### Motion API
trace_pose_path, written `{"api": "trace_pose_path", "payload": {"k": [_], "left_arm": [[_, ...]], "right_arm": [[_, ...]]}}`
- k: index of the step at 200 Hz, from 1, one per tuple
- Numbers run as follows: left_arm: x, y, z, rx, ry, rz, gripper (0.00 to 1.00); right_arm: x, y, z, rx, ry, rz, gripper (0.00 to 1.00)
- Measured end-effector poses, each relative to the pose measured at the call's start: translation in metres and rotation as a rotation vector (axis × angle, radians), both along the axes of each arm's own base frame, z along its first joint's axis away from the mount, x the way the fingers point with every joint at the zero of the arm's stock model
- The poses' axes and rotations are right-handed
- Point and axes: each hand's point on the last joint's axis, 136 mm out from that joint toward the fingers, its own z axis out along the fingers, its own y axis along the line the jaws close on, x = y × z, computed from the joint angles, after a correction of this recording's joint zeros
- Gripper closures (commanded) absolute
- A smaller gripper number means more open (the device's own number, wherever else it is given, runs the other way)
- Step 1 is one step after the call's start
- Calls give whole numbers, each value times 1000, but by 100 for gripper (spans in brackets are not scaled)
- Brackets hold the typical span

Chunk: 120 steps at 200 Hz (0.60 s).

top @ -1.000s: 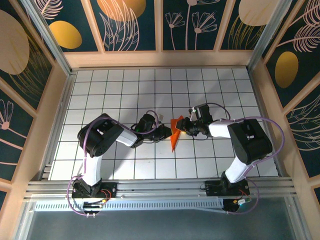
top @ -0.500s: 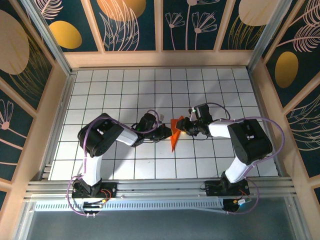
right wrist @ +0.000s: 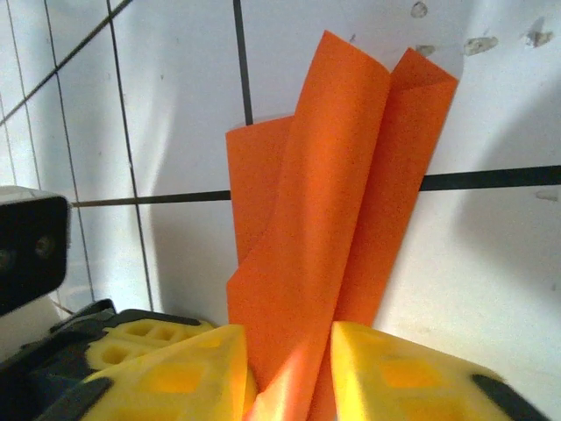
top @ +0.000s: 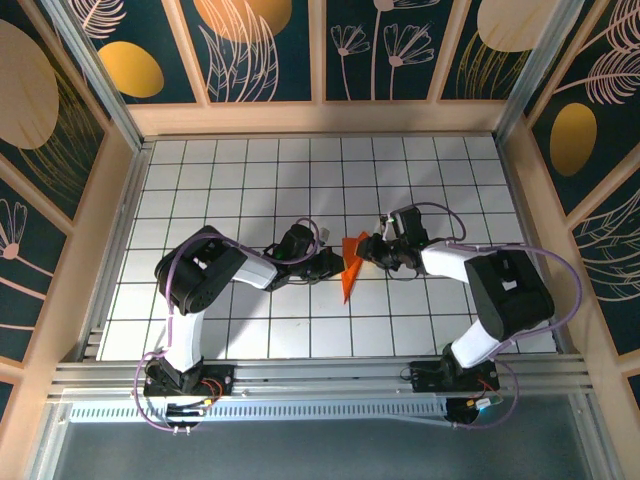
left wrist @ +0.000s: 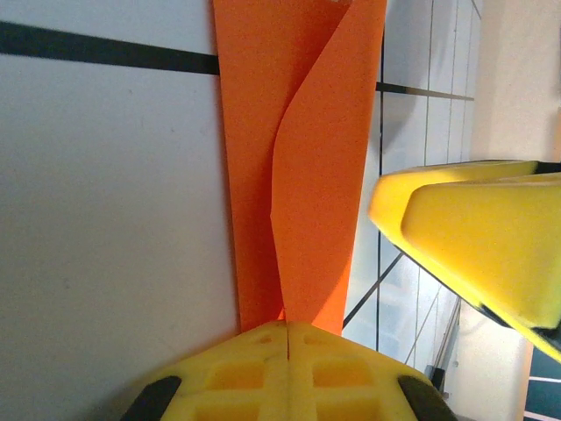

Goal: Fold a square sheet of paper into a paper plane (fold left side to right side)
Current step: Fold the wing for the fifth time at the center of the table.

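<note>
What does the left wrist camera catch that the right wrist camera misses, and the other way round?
Left wrist view: the left gripper with its yellow pads pressed shut on the orange paper, and the right gripper close alongside. Right wrist view: the right gripper's fingers standing apart on either side of the paper's layers. Both: the folded orange paper against the white gridded table.

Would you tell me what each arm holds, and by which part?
The left gripper is shut on the near edge of the folded orange paper. The right gripper flanks it with fingers; a clamp cannot be told.
</note>
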Motion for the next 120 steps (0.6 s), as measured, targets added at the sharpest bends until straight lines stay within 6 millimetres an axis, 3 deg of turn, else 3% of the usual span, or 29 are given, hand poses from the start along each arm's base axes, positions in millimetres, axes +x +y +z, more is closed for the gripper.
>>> {"api": "trace_pose_path", "payload": {"k": [38,76,120], "left_arm": [[1,0,-1,7,1,4,100],[1,1,-1,13,3,8,100],[1,1,-2,25,11,11,100]], "right_arm": [[-1,0,2,-4,-12,15,95],[5,3,2,0,-11,21,96],[4,3,-11,-13,22,21,96]]}}
